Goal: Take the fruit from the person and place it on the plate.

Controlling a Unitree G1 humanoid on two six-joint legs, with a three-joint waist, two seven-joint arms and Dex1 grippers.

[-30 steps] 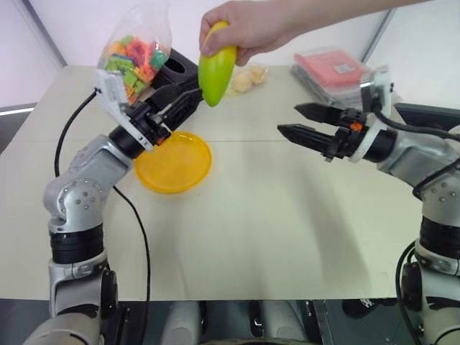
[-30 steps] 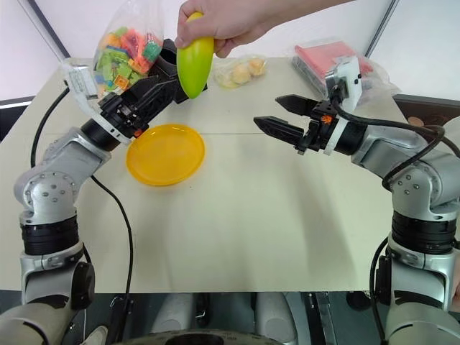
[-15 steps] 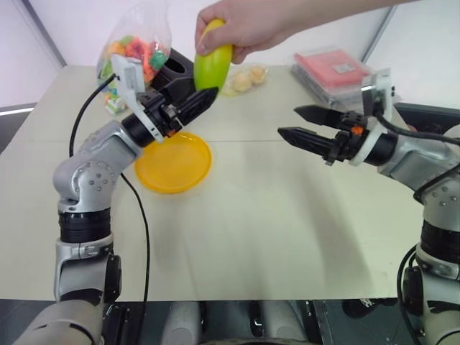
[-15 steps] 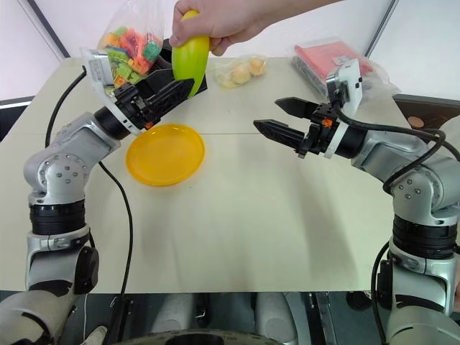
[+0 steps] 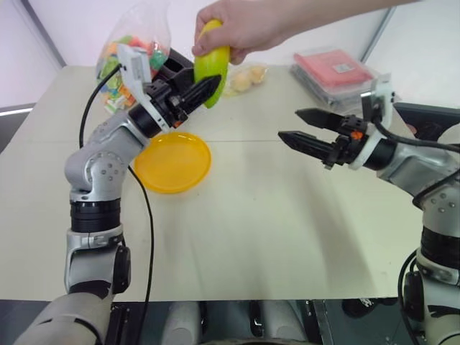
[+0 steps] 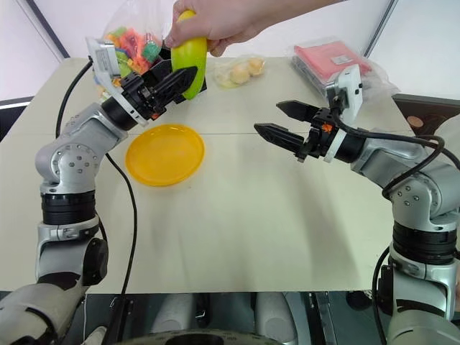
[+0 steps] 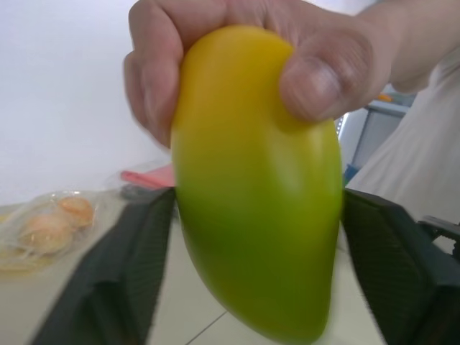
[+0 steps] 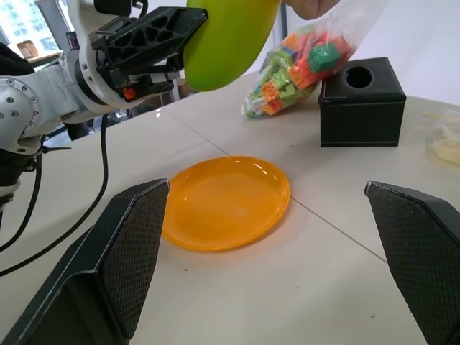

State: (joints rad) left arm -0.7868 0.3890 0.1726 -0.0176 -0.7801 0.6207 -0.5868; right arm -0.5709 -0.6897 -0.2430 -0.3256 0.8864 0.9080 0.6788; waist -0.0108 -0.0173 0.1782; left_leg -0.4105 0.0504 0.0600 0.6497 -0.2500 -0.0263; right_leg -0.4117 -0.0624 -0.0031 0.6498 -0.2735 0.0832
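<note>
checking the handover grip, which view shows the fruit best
The left wrist view: the fruit shows close up, between the left pincer fingers, the person's hand gripping its top. Both eye views show it small, at that pincer's tips above the plate. The right wrist view catches its lower end.

A person's hand [image 7: 287, 57] grips the top of a yellow-green mango [image 7: 259, 194] between the left gripper's [image 7: 255, 273] 2 black fingers [image 7: 122, 280].

Yellow-green fruit [image 7: 255, 194], orange-yellow plate [image 5: 172, 162], black grippers [image 5: 203, 92].
</note>
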